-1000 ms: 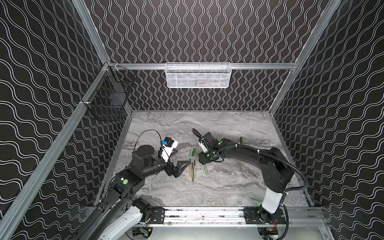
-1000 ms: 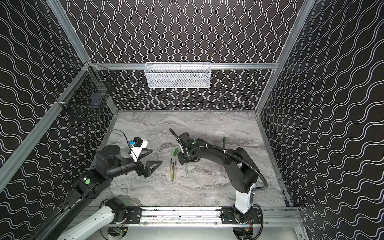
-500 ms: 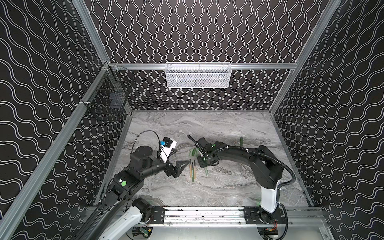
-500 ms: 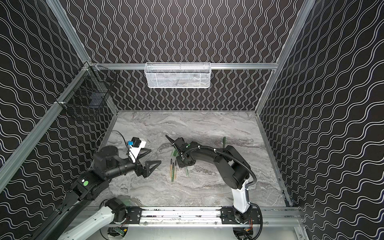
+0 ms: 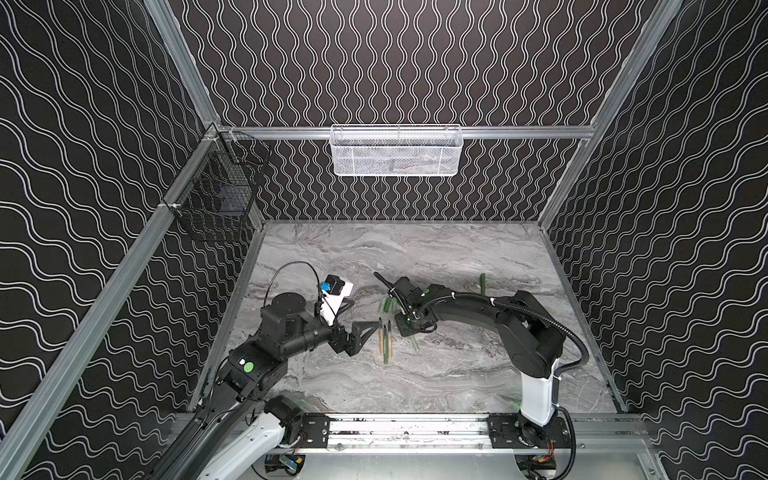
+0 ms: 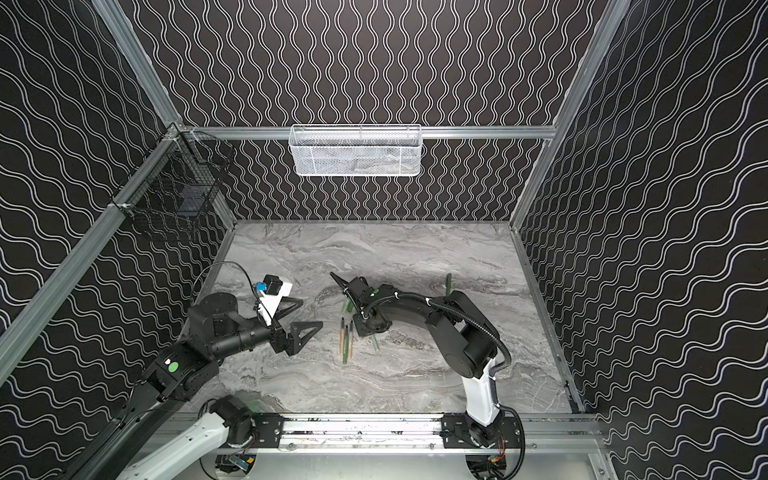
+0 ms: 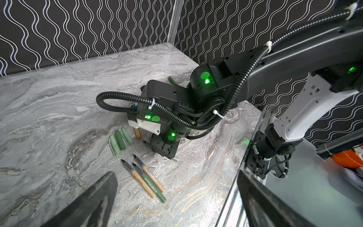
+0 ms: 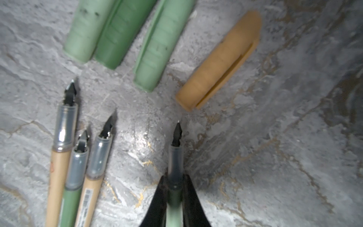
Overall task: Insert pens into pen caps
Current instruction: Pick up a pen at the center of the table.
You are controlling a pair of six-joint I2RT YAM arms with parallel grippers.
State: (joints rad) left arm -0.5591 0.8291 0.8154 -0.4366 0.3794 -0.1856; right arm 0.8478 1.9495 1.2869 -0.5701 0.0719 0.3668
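Your right pincer [image 8: 175,182] is clamped on a pale-green pen [image 8: 176,157] near the middle of the bench [image 5: 457,374], nib aimed toward the tan cap [image 8: 220,62], probably for insertion; your left pincer [image 7: 175,175] gapes empty.

Even light in top views, right wrist view blurred, glare on tabletop [image 8: 144,137]

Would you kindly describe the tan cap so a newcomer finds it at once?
On the marble table, find the right pincer, shut on a pale green pen. Past the pen's tip lie three green caps together and, apart, the only tan-orange cap.
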